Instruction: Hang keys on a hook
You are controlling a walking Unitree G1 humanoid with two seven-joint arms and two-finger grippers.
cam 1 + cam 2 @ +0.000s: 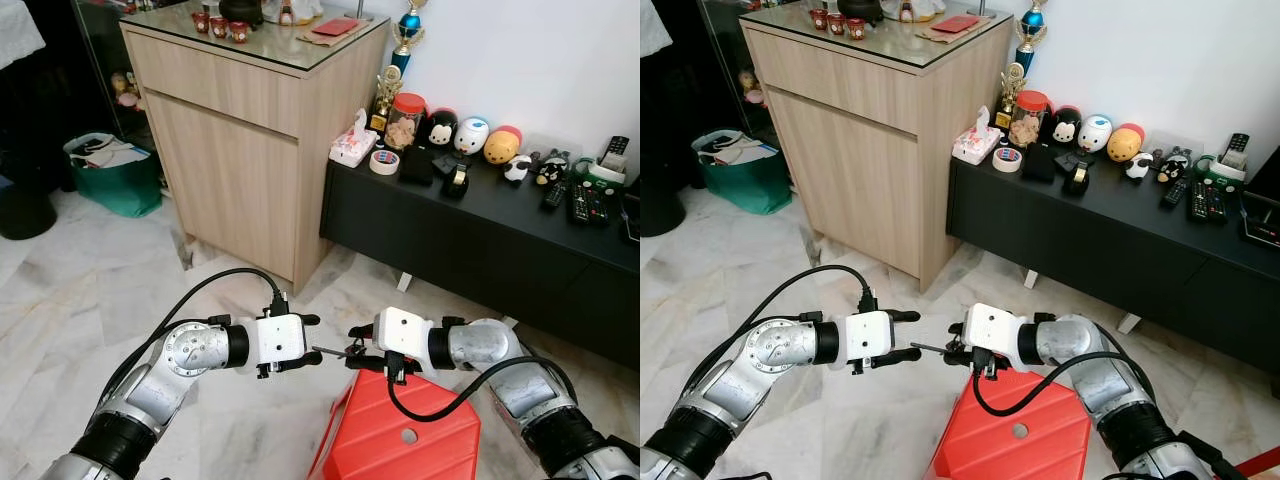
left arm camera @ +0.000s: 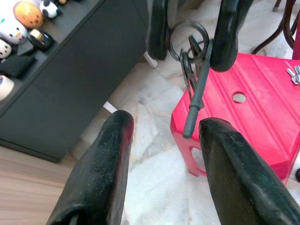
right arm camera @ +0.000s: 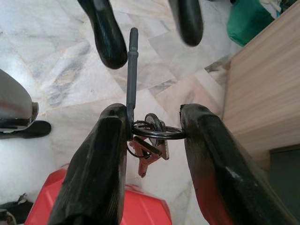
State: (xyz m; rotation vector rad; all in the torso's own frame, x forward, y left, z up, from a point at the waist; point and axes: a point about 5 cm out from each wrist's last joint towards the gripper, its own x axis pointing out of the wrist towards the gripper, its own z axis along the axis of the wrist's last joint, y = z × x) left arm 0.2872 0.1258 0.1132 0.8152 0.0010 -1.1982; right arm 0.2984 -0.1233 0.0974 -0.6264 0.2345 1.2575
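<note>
Keys on a dark ring dangle between the two black fingers of the right gripper, which pinches the ring together with a thin grey hook rod above a red plastic stool. That rod juts out from the right gripper toward the left gripper, whose fingers stand spread apart, the rod's tip lying in the gap between them without touching either. Both arms meet low over the marble floor, in front of a wooden cabinet and a black sideboard.

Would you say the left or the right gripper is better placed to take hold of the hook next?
Left, probably. The left gripper is open, facing the hook, whose free end points between its fingers. The right gripper is occupied with the key ring and hook base.
</note>
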